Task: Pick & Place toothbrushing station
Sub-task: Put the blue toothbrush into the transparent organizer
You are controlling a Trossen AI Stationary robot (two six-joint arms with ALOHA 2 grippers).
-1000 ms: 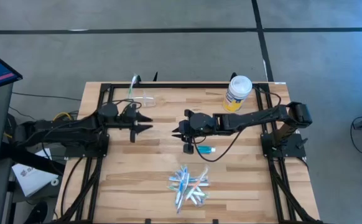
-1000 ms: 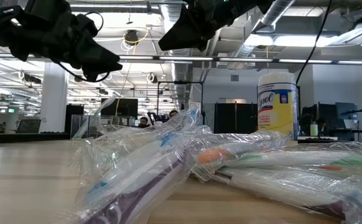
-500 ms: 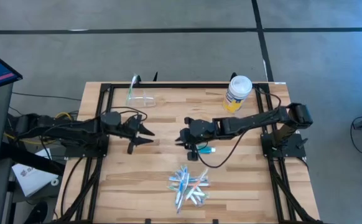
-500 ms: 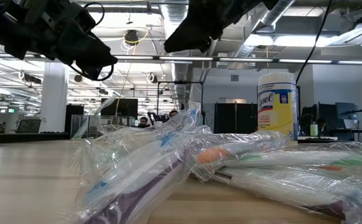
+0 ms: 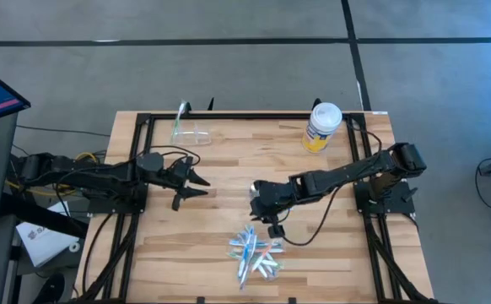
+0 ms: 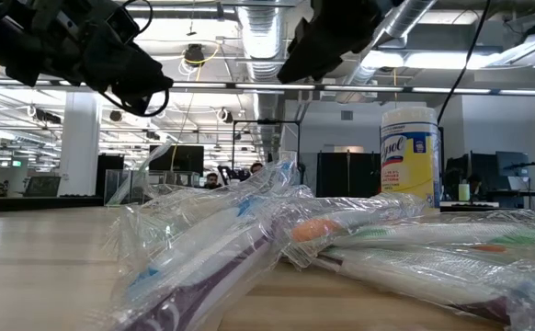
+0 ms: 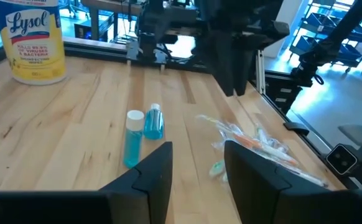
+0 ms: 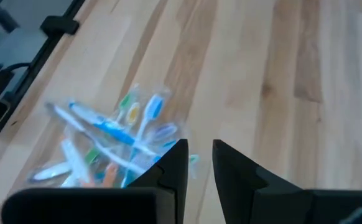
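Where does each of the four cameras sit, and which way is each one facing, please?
High view: above the table, looking straight down; both arms show, left pincer open, right pincer near the toothbrushes.
Low view: at table-top height, looking level across the wrapped toothbrushes into the room; the arms hang overhead.
Left wrist view: on the left arm, facing the teal-blue tube and tiny bottle; its own fingers show.
Right wrist view: on the right arm, facing down at the toothbrushes.
Shared: the Lysol jar appears in the high, low and left wrist views.
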